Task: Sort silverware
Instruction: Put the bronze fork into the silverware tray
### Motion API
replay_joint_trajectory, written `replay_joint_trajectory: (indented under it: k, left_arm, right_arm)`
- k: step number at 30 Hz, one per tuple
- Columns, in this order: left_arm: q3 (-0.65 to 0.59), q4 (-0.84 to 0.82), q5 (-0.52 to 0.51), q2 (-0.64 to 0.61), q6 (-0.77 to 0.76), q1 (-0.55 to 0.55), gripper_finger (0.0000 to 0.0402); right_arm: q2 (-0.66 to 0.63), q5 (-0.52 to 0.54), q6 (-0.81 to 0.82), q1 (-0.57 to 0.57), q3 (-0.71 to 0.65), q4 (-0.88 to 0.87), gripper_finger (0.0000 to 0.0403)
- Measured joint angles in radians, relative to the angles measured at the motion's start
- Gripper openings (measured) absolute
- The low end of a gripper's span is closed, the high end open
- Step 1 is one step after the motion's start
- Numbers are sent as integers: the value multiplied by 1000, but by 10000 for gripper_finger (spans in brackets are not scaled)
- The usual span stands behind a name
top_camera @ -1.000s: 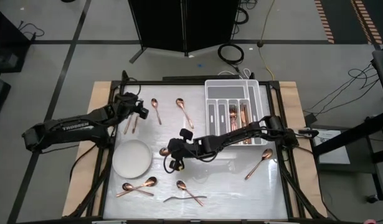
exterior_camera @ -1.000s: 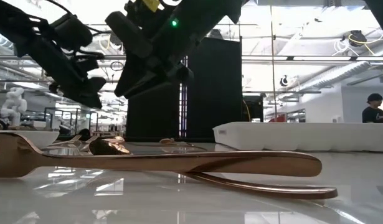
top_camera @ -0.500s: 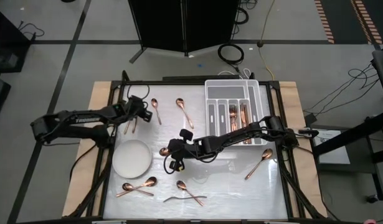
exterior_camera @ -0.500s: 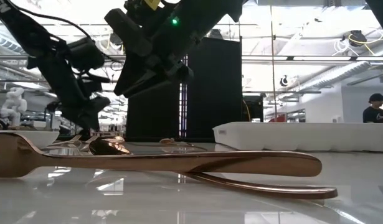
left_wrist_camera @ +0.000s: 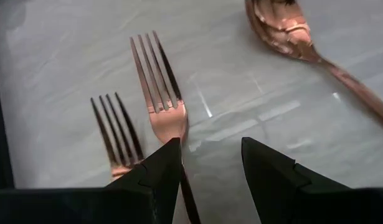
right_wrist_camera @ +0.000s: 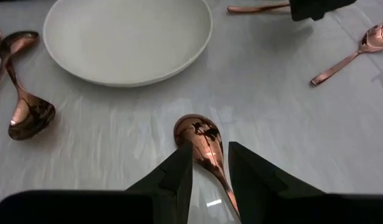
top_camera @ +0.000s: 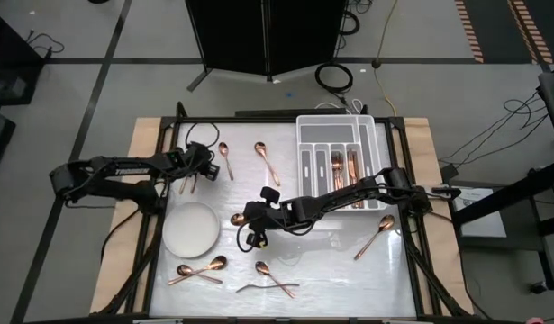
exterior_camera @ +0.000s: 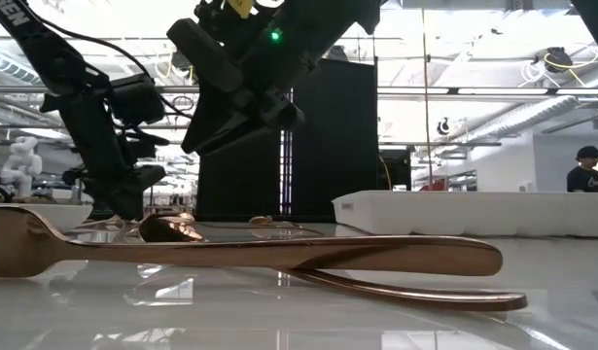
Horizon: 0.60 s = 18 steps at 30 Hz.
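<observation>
tray (top_camera: 305, 144): copper cutlery inside | plate (top_camera: 191, 229): bare | left end effector (left_wrist_camera: 210, 165): released | right end effector (right_wrist_camera: 210, 163): empty, above spoon (right_wrist_camera: 200, 142)

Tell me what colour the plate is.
Plain white, no pattern. The plate shows best in the right wrist view, beside copper spoons.

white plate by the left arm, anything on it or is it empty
Empty. The high view shows the white plate bare, and the right wrist view shows its bowl clean, with spoons lying only on the table around it.
</observation>
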Motion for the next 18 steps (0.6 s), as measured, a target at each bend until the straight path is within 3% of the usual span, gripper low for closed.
replay_joint_trajectory:
  k: [12,18]
  left_arm:
    - [0,0,-14,-64,-20,0,171]
    - [0,-128,-24,-88,-58,0,171]
  right_arm:
    - [0,0,-24,21,0,-37,93]
    - [0,0,-22,21,0,-37,93]
